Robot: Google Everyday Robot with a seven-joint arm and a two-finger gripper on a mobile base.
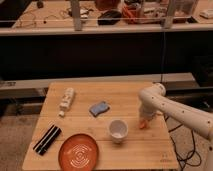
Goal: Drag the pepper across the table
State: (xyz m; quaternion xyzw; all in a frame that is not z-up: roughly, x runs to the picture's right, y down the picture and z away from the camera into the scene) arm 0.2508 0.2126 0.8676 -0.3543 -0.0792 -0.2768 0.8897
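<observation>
Wooden table (125,97), light, with plank grain, was recorded once in the camera view. Clock positions were taken from the table centre, with 12 o'clock at the far edge.

Count of items on the table:
- One pepper (143,125), small and orange, was found at about 3 o'clock, near the right edge.
- One white cup (118,130) was noted upright just off centre toward 4 o'clock, at 9 o'clock of the pepper and apart from it.
- One orange plate (65,147) was logged at 7 o'clock, near the front edge.
- One black flat object (47,139) was logged at 8 o'clock, lying at a slant.
- One white bottle-like item (66,99) was seen lying down at 10 o'clock.
- One blue sponge (99,108) was noted at about 12 o'clock, close to centre.

One white arm (175,111) was seen reaching in from the 4 o'clock side. One gripper (145,120) was held low over the table at 3 o'clock, directly above the pepper, with its fingers closed. The pepper was seen at the gripper tip. Whether it was pinched or only pressed could not be told.

One cluttered bench (60,20) was noted beyond the far edge at 12 o'clock.
</observation>
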